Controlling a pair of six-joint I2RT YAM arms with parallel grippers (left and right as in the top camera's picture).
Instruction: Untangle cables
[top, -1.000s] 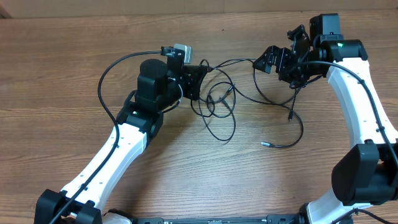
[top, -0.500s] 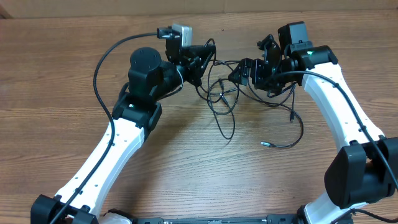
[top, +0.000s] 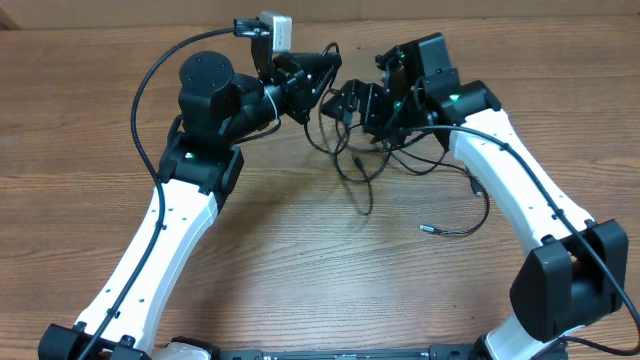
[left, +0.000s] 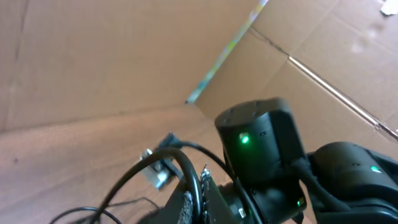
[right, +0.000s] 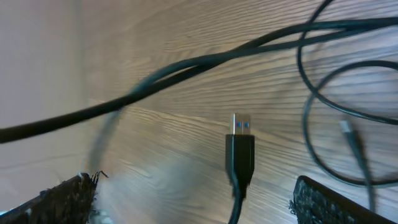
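The thin, limp, light cables (top: 362, 170) lay tangled at the desk's (top: 300, 270) far middle, one strand seemingly pinched in the closed left fingers (top: 318, 78), the right fingers (right: 326, 200) spread wide around a USB plug (right: 239, 152), whose stiff body looked the surest hold.

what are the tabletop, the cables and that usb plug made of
tabletop: matte brown wood or wood-look laminate; grain lines show, which one is unclear.
cables: smooth black jacket, probably rubber or plastic; they curl in loose loops.
usb plug: matte black moulded body, likely plastic, with a shiny silver tip that looks like metal.
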